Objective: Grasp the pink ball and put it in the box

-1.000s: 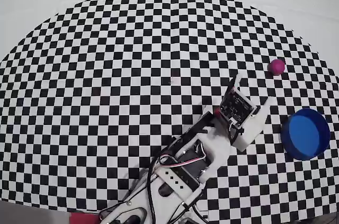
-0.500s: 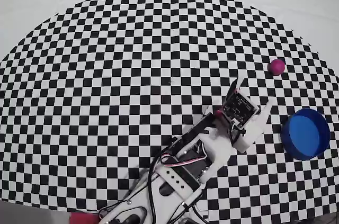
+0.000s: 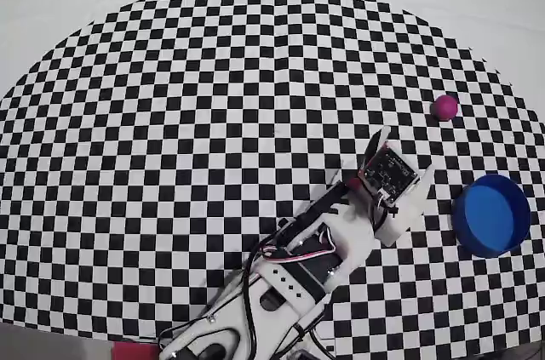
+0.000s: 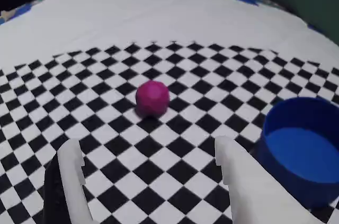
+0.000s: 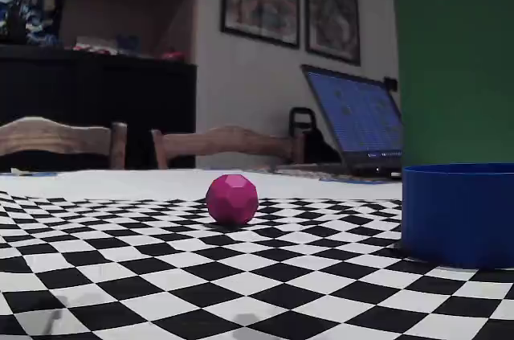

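The pink ball [image 4: 152, 97] sits alone on the checkered tabletop [image 3: 170, 122] in the middle of the wrist view, not grabbed yet, with the tool [image 4: 148, 155] spread wide and empty below it, and the box [image 4: 304, 150] waiting empty at lower right.

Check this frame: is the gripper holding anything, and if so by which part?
Nothing is held. The gripper is open with bare checkered mat between its fingers; the pink ball lies ahead on the mat, untouched, and the box stands beside it, empty.
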